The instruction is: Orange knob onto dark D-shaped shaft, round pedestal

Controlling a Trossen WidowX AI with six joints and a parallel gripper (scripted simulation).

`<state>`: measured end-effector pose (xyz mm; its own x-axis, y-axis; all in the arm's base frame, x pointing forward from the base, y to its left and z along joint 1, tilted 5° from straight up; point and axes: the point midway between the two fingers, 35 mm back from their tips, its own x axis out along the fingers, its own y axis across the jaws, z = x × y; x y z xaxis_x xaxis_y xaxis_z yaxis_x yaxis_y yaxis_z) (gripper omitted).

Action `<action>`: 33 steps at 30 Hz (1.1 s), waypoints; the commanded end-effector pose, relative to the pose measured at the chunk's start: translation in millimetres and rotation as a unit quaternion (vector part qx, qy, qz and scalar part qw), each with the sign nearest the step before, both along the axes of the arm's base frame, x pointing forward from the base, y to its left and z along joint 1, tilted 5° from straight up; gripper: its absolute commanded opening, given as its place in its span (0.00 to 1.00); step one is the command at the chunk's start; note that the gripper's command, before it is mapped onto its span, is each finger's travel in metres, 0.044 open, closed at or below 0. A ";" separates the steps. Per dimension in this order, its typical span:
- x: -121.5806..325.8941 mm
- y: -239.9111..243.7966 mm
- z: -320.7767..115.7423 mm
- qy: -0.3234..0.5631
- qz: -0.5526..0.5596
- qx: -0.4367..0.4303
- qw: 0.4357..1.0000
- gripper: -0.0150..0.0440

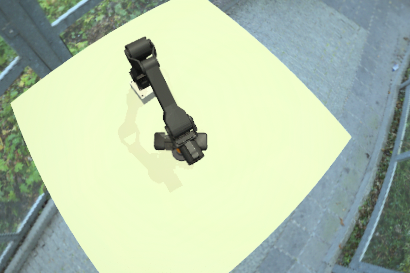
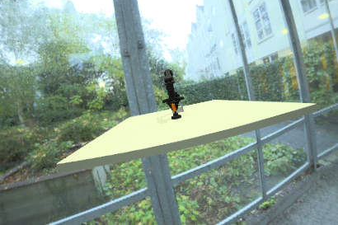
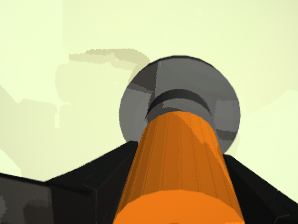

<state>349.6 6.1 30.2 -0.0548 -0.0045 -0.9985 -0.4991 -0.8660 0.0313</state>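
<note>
The orange knob [image 3: 179, 167] [image 2: 174, 108] [image 1: 178, 150] stands between the fingers of my gripper [image 3: 178, 156] [image 2: 173, 106], which is shut on it. The grey round pedestal [image 3: 200, 72] [image 2: 176, 117] [image 1: 177, 156] stands on the table under the knob. In the exterior view the knob is above the pedestal, with a short dark stretch between them. In the wrist view a dark curved band and a grey patch show just beyond the knob's lower end. The knob hides most of the shaft, its flat side and the hole; whether the shaft is in the hole I cannot tell.
The pale yellow table [image 1: 260, 130] [image 2: 231, 119] carries the arm's white base block [image 1: 145, 95] behind the pedestal. The arm [image 1: 162, 87] reaches over from it, and its shadow falls on the table to the left in the top view.
</note>
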 end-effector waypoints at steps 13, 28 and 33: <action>2.8 -0.3 -1.3 -0.002 0.003 -0.001 1.000 0.25; -2.8 -0.3 1.7 -0.002 0.107 0.005 0.994 0.25; -3.2 -0.2 2.1 -0.002 0.107 0.005 0.994 0.25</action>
